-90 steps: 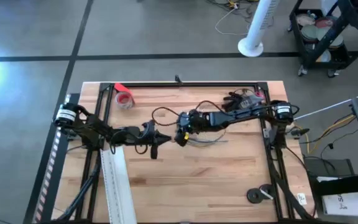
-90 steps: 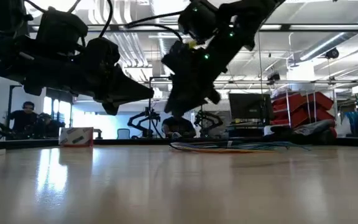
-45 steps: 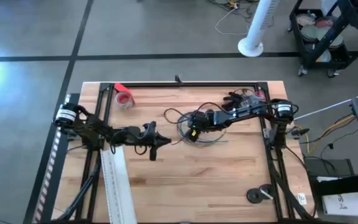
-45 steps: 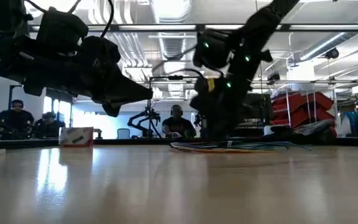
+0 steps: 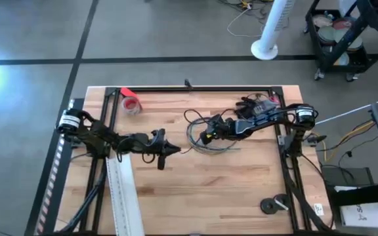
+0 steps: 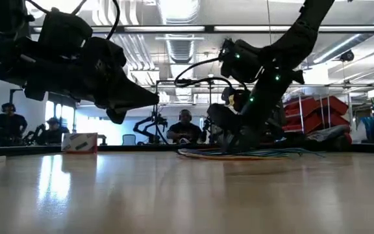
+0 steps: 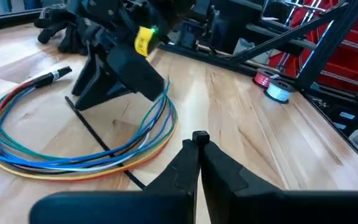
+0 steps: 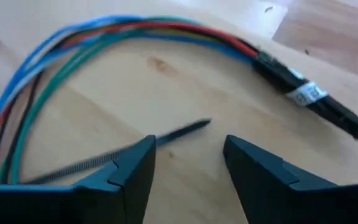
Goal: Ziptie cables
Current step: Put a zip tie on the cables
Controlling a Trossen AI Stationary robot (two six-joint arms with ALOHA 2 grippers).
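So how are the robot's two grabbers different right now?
The left gripper has its jaws shut together, while the right gripper has its jaws open with a clear gap. The left gripper hangs over bare wood beside the cables; the right gripper sits low at the loop of cables, with a thin black zip tie lying by one jaw. Both are dark, and neither holds anything.

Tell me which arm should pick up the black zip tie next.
Right, most likely. The right gripper is open and sits low over the black zip tie inside the loop of cables. The left gripper is shut and farther off, outside the loop.
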